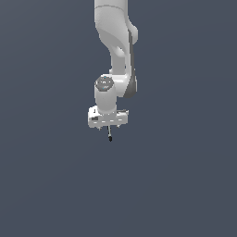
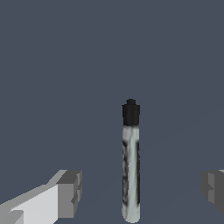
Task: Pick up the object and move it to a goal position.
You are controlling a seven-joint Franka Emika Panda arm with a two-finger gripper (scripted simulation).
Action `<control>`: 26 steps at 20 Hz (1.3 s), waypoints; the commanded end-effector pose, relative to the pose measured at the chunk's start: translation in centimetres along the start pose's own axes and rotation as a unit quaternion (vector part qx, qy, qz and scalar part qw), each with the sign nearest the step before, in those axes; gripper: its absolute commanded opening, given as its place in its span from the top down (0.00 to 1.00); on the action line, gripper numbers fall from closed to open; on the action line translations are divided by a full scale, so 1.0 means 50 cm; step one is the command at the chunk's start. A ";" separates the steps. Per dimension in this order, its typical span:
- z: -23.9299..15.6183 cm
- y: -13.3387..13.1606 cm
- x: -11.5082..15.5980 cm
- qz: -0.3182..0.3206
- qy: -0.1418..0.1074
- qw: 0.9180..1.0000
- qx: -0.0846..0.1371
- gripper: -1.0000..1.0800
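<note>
Object [image 1: 110, 137]: tiny, thin pale stem with a black tip, right under the white pincer [image 1: 109, 127], pointing down. Up close in the wrist view, a whitish marker with a black cap [image 2: 131, 113], between two grey fingers [image 2: 70, 193] spread wide, not touching either. Plain dark grey all around.

A flat, uniform slate-blue backdrop [image 1: 51, 185] fills both the exterior and wrist views, with no visible wall, floor seam or furniture. Lighting is even and soft. In the wrist view a faint diagonal line crosses the surface, slightly separating two near-identical tones.
</note>
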State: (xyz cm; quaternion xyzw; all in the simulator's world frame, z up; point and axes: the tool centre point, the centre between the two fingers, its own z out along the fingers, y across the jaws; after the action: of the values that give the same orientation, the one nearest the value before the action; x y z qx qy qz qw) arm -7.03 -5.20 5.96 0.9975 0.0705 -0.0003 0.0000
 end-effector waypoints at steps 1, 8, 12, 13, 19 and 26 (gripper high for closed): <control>0.007 0.000 -0.001 0.000 0.000 1.000 0.000 0.04; 0.066 -0.001 -0.003 -0.001 0.000 1.000 0.000 0.04; 0.092 -0.001 -0.003 -0.001 0.000 1.000 0.000 0.04; 0.095 0.000 -0.003 -0.001 0.000 1.000 0.000 0.04; 0.100 0.000 -0.002 -0.001 0.000 1.000 0.000 1.00; 0.100 0.000 -0.002 -0.001 0.000 1.000 0.000 1.00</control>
State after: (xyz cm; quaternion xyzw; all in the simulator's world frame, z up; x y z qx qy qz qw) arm -7.19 -5.23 0.98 0.9974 0.0717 -0.0002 0.0000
